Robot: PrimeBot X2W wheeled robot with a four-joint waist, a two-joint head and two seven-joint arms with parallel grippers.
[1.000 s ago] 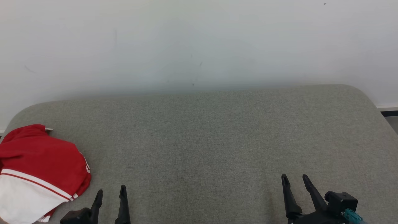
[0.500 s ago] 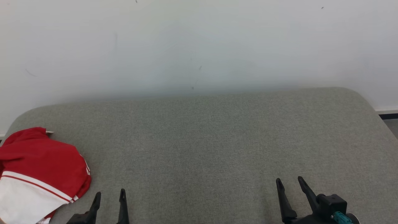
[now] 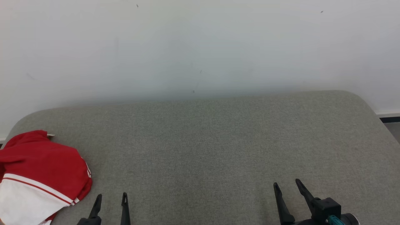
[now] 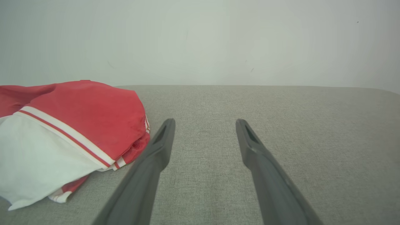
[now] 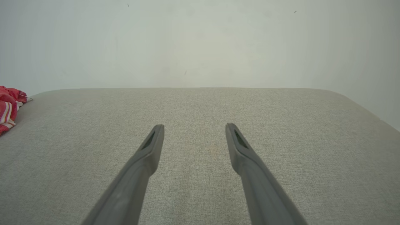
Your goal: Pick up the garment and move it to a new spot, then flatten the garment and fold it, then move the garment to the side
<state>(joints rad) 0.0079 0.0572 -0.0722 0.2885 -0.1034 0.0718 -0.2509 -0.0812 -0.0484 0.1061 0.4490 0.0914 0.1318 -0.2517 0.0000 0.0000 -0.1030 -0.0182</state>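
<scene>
The garment, red with white panels and stripes, lies crumpled at the left edge of the grey upholstered surface. From the left wrist it lies just left of my fingers as the garment; the right wrist catches a sliver of the garment at far left. My left gripper stands open at the lower left, a little to the right of the garment and not touching it, seen as the left gripper. Low at the right, my right gripper is open and empty over bare fabric, as is the right gripper.
A plain white wall rises directly behind the surface. The surface's rounded right corner drops off toward a dark baseboard and floor.
The whole head picture has shifted downward slightly, so the camera has moved. Both grippers sit lower in that view, the right one also a little further left. The garment lies as before.
</scene>
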